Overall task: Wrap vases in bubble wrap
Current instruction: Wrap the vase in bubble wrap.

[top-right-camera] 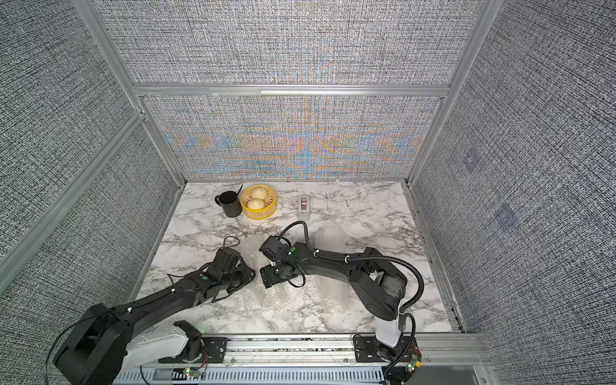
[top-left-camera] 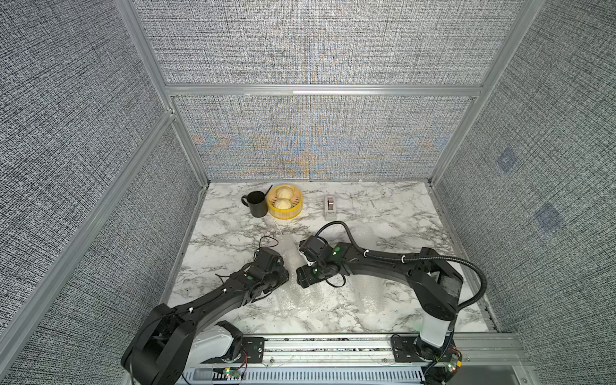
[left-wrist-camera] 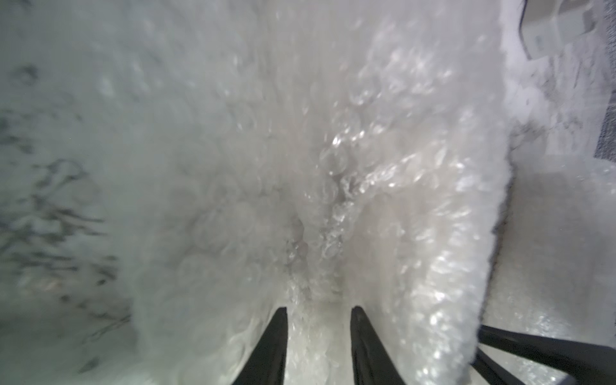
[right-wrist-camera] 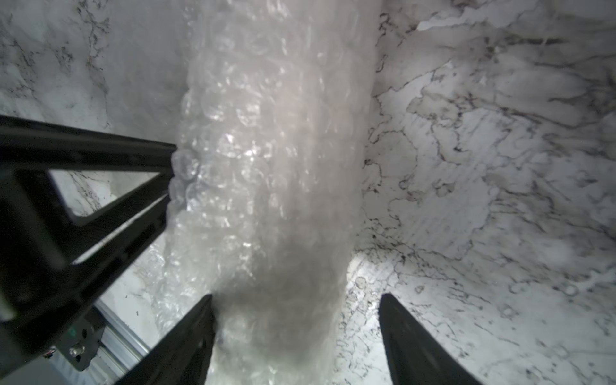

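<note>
You are handling a bubble wrap [top-left-camera: 290, 258] roll that is lying on the bench [top-left-camera: 233, 233] at frame centre in both top views. Its long axis is running up-frame to down-frame, between the two tools. The left tool [left-wrist-camera: 319, 311] is opening over the wrap. The right tool [right-wrist-camera: 296, 296] is standing spread, one finger touching the roll and the other clear. The wrap is looking cloudy, crinkled and glinting, and no vase is showing through it.
</note>
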Available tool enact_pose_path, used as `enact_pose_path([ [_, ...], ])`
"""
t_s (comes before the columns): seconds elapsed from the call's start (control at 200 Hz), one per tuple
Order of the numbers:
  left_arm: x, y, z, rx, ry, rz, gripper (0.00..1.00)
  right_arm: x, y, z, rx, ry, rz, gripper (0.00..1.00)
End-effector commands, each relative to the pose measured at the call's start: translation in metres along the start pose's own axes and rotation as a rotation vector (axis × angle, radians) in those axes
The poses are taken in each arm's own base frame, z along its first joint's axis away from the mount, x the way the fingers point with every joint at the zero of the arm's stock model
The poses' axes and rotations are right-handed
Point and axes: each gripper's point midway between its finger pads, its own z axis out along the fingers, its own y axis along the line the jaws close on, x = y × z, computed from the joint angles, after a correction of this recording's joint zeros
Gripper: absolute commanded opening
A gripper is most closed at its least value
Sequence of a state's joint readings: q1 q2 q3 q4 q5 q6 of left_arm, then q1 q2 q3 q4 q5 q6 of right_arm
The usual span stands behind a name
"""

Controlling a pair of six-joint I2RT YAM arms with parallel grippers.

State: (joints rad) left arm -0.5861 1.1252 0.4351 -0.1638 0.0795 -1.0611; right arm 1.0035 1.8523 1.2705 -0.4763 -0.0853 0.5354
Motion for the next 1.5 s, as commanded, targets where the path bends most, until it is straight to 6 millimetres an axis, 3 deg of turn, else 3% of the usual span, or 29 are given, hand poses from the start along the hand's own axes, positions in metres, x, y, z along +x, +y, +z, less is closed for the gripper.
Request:
enact_pose_path([
  [0.0, -0.004, 0.006, -0.010, -0.022, -0.031, 0.004, 0.39, 0.014, -0.021, 0.004, 0.112, 0.038, -0.021, 0.76],
  [0.225, -0.010, -0.031, -0.011, 0.074, 0.003, 0.023, 0.59, 0.011, -0.012, 0.007, 0.096, 0.016, -0.040, 0.75],
  [0.415, -0.010, -0.043, 0.005, 0.085, 0.049, 0.049, 0.65, 0.010, -0.008, 0.007, 0.072, -0.004, -0.040, 0.75],
  [0.53, -0.004, -0.023, 0.013, 0.005, 0.072, 0.047, 0.65, 0.007, -0.006, 0.003, 0.060, -0.019, -0.040, 0.75],
  [0.796, 0.013, 0.015, 0.018, -0.080, 0.095, 0.023, 0.46, -0.003, 0.026, -0.025, -0.134, -0.029, -0.035, 0.84],
  [0.916, 0.015, 0.027, 0.015, -0.116, 0.097, 0.023, 0.45, -0.007, 0.021, -0.027, -0.134, -0.023, 0.001, 0.83],
  [1.021, 0.015, 0.031, 0.013, -0.110, 0.088, 0.014, 0.43, -0.009, 0.012, -0.023, -0.086, -0.012, 0.000, 0.79],
  [1.111, 0.013, 0.032, 0.011, -0.105, 0.075, 0.010, 0.43, -0.007, 0.013, -0.014, -0.072, 0.018, -0.016, 0.69],
  [1.346, 0.007, 0.027, 0.004, -0.079, 0.053, 0.002, 0.43, -0.003, 0.011, 0.003, -0.033, 0.045, -0.037, 0.57],
  [1.496, 0.003, 0.020, -0.006, -0.042, 0.037, -0.004, 0.46, 0.004, 0.011, 0.012, -0.017, 0.071, -0.052, 0.54],
])
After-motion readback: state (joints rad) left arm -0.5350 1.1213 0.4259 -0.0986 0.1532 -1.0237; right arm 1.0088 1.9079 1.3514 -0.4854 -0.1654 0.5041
